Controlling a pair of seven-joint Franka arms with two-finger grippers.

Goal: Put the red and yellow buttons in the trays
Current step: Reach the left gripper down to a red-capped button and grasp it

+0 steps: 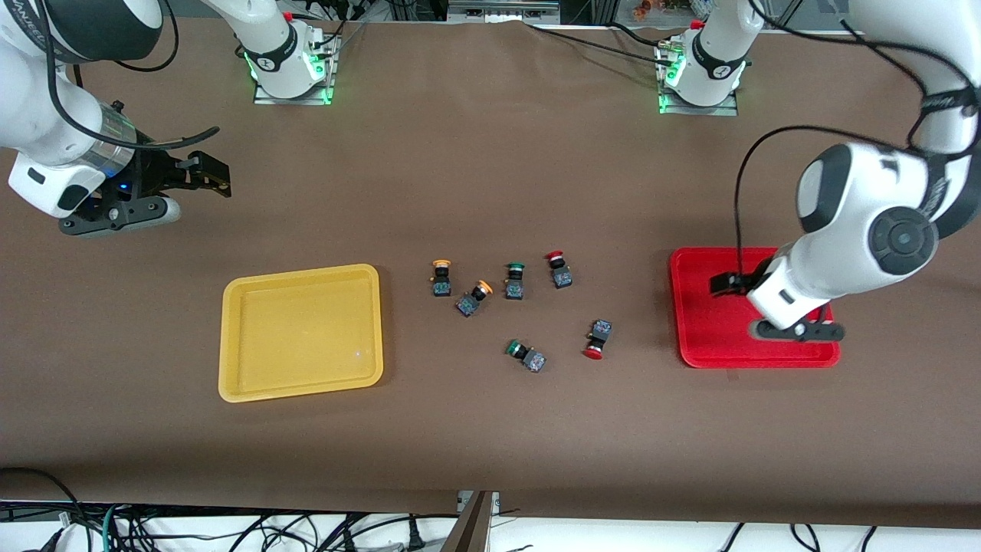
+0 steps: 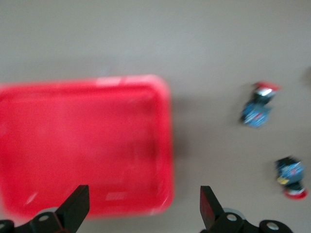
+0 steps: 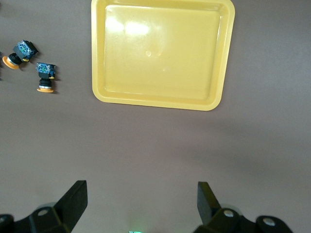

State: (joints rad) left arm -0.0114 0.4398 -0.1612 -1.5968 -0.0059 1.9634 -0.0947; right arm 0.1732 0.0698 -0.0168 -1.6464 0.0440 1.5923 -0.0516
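Two yellow-capped buttons (image 1: 441, 277) (image 1: 474, 297) lie mid-table, the nearest buttons to the yellow tray (image 1: 301, 332). Two red-capped buttons (image 1: 559, 270) (image 1: 595, 340) lie toward the red tray (image 1: 701, 326). My left gripper (image 1: 728, 284) is open and empty, up over the red tray's edge. The left wrist view shows my left gripper (image 2: 143, 208), the red tray (image 2: 82, 145) and both red buttons (image 2: 258, 107) (image 2: 291, 177). My right gripper (image 1: 211, 175) is open and empty over bare table near the right arm's end. The right wrist view shows my right gripper (image 3: 141, 204), the yellow tray (image 3: 160, 53) and both yellow buttons (image 3: 19, 52) (image 3: 45, 76).
Two green-capped switches lie among the buttons, one (image 1: 514, 280) between the yellow and red ones, one (image 1: 526, 355) nearer the front camera. Both trays hold nothing. The arm bases stand along the table's top edge in the front view.
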